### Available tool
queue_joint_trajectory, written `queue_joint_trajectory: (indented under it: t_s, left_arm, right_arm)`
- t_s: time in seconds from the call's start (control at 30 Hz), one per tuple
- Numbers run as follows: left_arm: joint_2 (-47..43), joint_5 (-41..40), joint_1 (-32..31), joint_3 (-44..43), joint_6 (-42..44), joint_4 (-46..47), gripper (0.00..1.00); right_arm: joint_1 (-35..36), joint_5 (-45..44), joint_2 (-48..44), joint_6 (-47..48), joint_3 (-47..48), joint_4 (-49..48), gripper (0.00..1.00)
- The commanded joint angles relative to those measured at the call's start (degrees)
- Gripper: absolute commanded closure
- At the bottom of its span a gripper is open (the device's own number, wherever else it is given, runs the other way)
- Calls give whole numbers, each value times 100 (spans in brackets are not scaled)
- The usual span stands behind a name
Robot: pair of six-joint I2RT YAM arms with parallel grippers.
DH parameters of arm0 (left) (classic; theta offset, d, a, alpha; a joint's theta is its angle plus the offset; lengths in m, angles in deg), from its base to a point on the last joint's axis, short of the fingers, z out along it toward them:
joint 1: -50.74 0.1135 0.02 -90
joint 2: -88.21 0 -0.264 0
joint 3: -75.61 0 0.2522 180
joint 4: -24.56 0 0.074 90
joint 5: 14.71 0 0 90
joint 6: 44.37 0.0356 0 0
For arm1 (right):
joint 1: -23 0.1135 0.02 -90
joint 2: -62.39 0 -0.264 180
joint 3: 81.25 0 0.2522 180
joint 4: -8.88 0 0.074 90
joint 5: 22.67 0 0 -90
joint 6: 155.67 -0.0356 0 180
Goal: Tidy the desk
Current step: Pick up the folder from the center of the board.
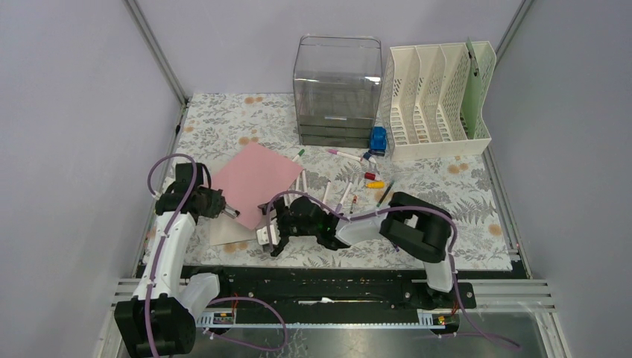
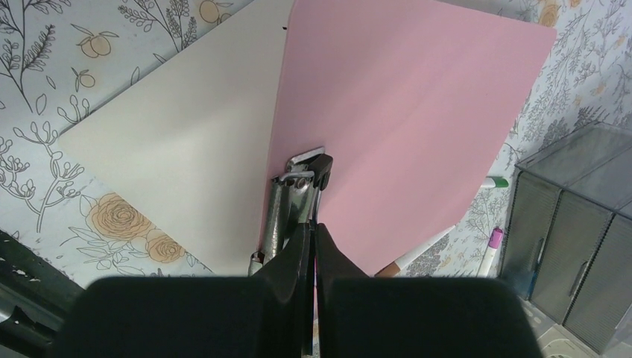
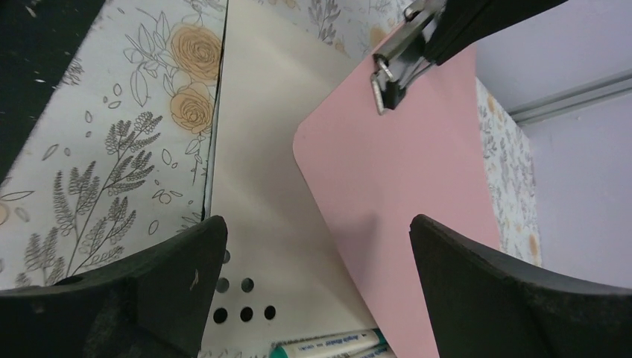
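Top external view: the tabletop (image 1: 223, 119), covered with a leaf-and-flower cloth, fills the middle of the frame, with a black rail (image 1: 320, 277) along its near edge. A pink sheet (image 1: 257, 177) lies left of centre, overlapping a cream sheet (image 1: 223, 235). The left hand (image 1: 234, 214) meets the pink sheet's near-left edge, and the right hand (image 1: 270, 239) sits just beside the sheet's near corner. Loose markers (image 1: 350, 179) are scattered between the pink sheet and the far fixtures: a clear drawer unit (image 1: 337, 93), a small blue toy car (image 1: 378, 139) just beside it, and a white file rack (image 1: 436, 97) holding a green folder (image 1: 474, 89). Left wrist view: the left hand's fingers are pressed together on the metal handles of a binder clip (image 2: 317, 168) that is clamped to the pink sheet's edge. The cream sheet lies to the left, partly beneath the pink one. A green-capped marker (image 2: 495, 182) and a pink-capped marker (image 2: 492, 242) show past the sheet's right edge, near the drawer unit. Right wrist view: the right hand's fingers stand wide apart with nothing between them, above the cream sheet and the rounded corner of the pink sheet. That edge of the pink sheet is raised off the cream sheet, hanging from the clip in the left hand at upper right.
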Motion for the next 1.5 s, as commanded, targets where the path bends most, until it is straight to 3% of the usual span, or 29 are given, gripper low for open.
queue_joint_trajectory:
  t_s: [0.0,0.03,0.07,0.1,0.2,0.53,0.73,0.9,0.97,1.13,1.47]
  left_arm:
    - [-119,208,9,52,-104,161,100]
    - [-118,223,15,64,-104,159,100]
    - [-122,241,17,73,-108,164,100]
    - [-130,258,18,82,-112,172,100]
    - [-162,315,22,105,-160,174,100]
    - [-369,417,21,34,-300,-102,99]
    - [-679,451,20,-443,134,-516,49]
    - [-1453,533,22,-740,678,-584,10]
    - [-1825,486,17,-906,917,-575,2]
    - [-2391,337,19,-1079,1365,-530,1]
    - [-2482,374,22,-612,835,-608,1]
  right_arm:
    - [101,-369,641,186,420,-826,0]
    - [109,-369,735,186,436,-826,0]
    - [115,-752,812,208,404,-1004,6]
    - [126,-961,878,466,374,-1827,13]
    - [137,-1054,1004,646,350,-2337,29]
    - [155,-1199,1017,693,414,-2702,77]
    - [155,-1380,729,455,513,-2508,99]
    - [155,-1544,599,225,567,-2520,100]
    - [151,-1559,545,142,558,-2528,100]
    - [154,-1567,435,-24,540,-2528,100]
    - [155,-1593,360,-235,634,-2438,100]
